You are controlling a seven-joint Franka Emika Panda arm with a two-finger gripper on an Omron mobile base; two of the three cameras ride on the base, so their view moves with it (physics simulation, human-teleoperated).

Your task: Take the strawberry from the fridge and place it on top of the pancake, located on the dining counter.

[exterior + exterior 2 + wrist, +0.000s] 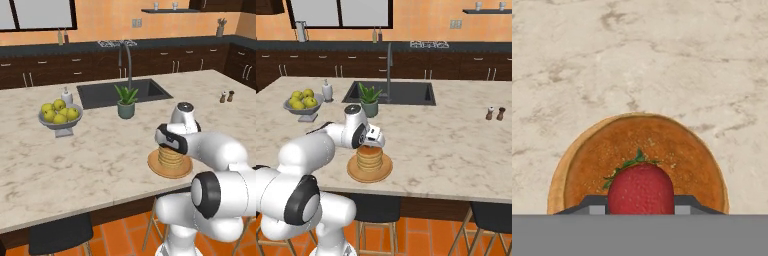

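A red strawberry with a green leafy cap sits between my gripper's two dark fingertips, and the gripper is shut on it. Directly beneath it lies the golden-tan pancake stack on its brown-orange plate. From the base views, my hand hovers just over the pancake near the front edge of the beige marble dining counter. The fridge is out of view.
A grey bowl of yellow fruit and a white soap bottle stand to the left. A potted plant sits before the dark sink and faucet. Salt and pepper shakers stand at the right. Stools sit below.
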